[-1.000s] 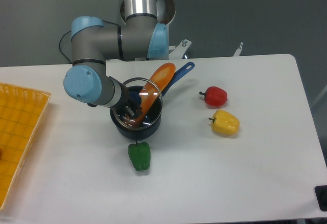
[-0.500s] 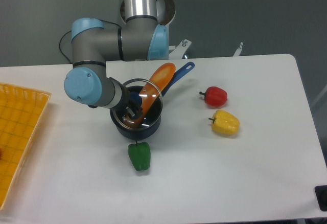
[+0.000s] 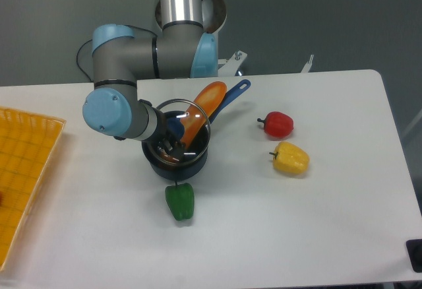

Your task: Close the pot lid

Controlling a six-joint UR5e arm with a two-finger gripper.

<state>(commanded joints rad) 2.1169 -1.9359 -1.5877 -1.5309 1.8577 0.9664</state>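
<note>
Lid at about the same height as earlier, tilted over pot.

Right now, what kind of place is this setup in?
Probably a robotics lab: a robot arm mounted at a plain white table, with toy-like peppers and a small pot for practice.
</note>
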